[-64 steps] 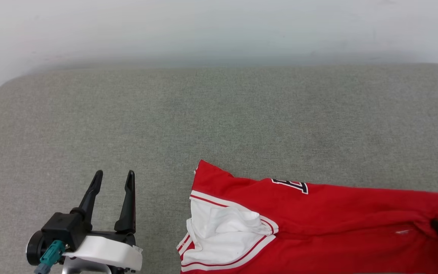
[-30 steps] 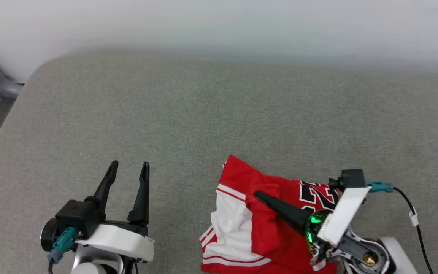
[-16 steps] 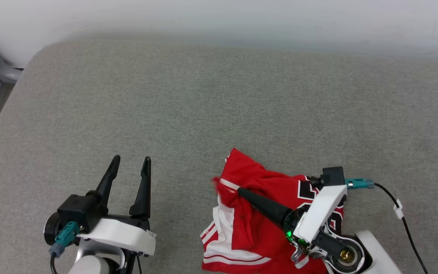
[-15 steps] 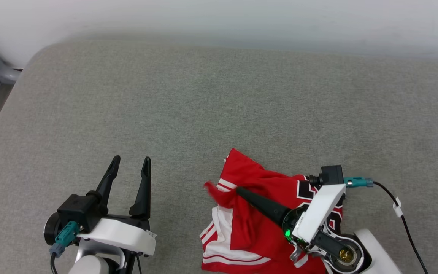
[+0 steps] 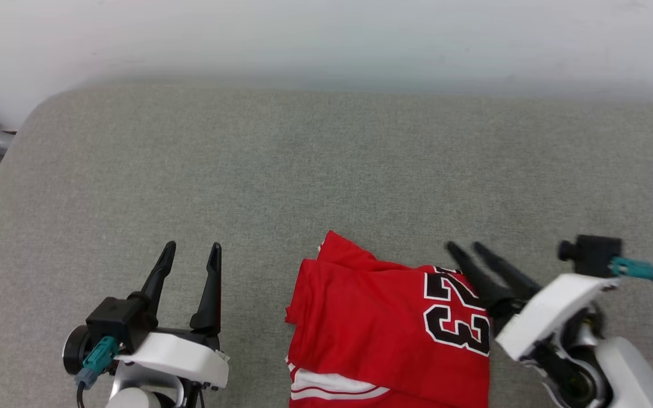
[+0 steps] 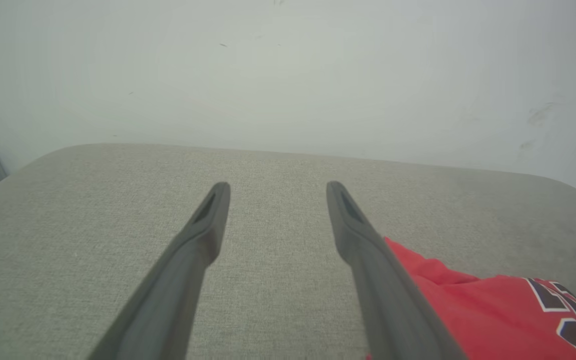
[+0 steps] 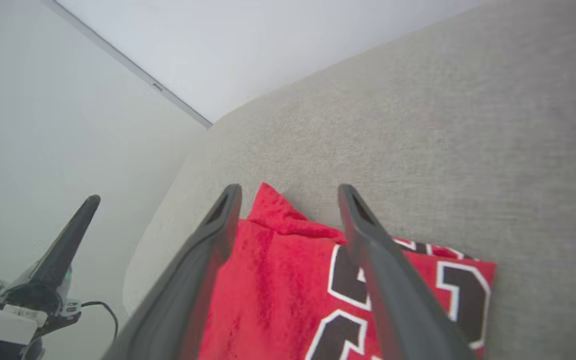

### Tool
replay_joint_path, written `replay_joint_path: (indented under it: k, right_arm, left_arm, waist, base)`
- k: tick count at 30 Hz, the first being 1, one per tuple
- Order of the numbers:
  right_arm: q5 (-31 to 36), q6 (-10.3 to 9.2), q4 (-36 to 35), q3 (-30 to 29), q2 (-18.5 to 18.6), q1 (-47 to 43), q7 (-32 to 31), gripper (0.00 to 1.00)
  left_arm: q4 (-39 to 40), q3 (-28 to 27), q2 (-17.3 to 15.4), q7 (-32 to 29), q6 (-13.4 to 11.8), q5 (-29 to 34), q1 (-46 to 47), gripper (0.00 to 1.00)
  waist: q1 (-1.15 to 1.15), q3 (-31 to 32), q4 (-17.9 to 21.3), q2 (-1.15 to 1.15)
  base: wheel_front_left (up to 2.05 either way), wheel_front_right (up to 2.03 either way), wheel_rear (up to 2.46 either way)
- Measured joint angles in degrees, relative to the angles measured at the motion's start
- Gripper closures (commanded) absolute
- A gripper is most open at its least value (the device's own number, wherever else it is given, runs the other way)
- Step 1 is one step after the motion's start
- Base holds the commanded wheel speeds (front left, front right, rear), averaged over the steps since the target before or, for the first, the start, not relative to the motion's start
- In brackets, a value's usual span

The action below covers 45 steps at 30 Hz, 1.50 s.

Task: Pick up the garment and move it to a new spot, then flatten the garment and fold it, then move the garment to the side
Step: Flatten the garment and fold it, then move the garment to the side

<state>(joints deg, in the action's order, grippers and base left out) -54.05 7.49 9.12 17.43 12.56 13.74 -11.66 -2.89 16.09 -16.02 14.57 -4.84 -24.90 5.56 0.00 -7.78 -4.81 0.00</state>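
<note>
Right wrist view looks along the right gripper (image 7: pixel 289 192). Its two dark fingers stand well apart with nothing clamped between them. Just beneath and beyond the tips lies the garment (image 7: pixel 278 280), a red jersey gathered into a compact, roughly rectangular packet. Its black, white-outlined number faces up, and one red corner pokes out past the fingertips. From the head camera these fingers are smeared, but they hang clear of the cloth. Off to that gripper's left, across the jersey, the left gripper (image 5: pixel 193 246) hovers with its fingers likewise spread and empty. A strip of bare grey cushion (image 5: pixel 326 170) separates its nearer finger from the cloth. Beyond both sets of fingertips the cushion runs on to a pale wall (image 5: pixel 326 34). Judging by how the jersey lies, the lifting, relocating, flattening and folding look done, though the fold is a little untidy at the protruding corner and the striped trim peeking out at the near edge. What appears left is the last step: taking hold of the folded packet and shifting it aside without letting the layers spill open.
</note>
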Motion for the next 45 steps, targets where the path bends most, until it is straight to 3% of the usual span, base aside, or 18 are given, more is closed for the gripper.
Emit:
replay_joint_path:
  k: [6, 12, 16, 20, 31, 45]
  right_arm:
    - [16.45, 0.0, -0.27, -11.92, -0.3, -5.04, 4.11, 0.0]
    - [33.92, 0.0, -7.59, -23.58, -4.83, -9.57, 6.73, 0.0]
    - [41.51, 0.01, -13.92, -25.96, -7.3, -12.54, 8.8, 0.0]
    - [46.12, 0.01, -17.51, -24.18, -8.28, -16.5, 9.09, 0.0]
    - [47.33, 0.02, -21.86, -22.61, -9.44, -22.73, 7.8, 0.0]
    - [45.3, 0.02, -22.26, -22.81, -9.55, -23.1, 6.59, 0.0]
  left_arm:
    - [-0.25, -0.37, -0.53, 0.09, -0.71, 0.0, -1.36, 0.0]
    - [-0.43, -0.77, -1.34, 0.16, -1.1, 0.08, -1.97, 0.0]
    - [-0.81, -0.98, -1.7, 0.18, -1.25, 0.4, -2.38, 0.0]
    - [-1.26, -1.16, -1.93, 0.23, -1.3, 0.45, -3.31, 0.0]
    - [-2.2, -1.29, -2.0, 0.32, -2.14, 0.96, -6.7, 0.0]
    - [-2.76, -1.04, -1.62, 0.32, -2.4, 0.94, -7.02, 0.0]
  waist:
    - [0.0, 1.48, 1.54, 0.0]
    - [0.0, 2.71, 2.93, 0.0]
    - [0.0, 3.47, 3.44, 0.0]
    - [0.0, 4.68, 3.78, 0.0]
    - [-0.01, 7.9, 4.47, 0.0]
    - [-0.01, 8.62, 4.87, 0.0]
  base:
    - [0.0, 0.0, 0.0]
    - [0.0, 0.0, 0.0]
    - [0.0, 0.0, 0.0]
    - [0.0, 0.0, 0.0]
    - [0.0, 0.0, 0.0]
    - [0.0, 0.0, 0.0]
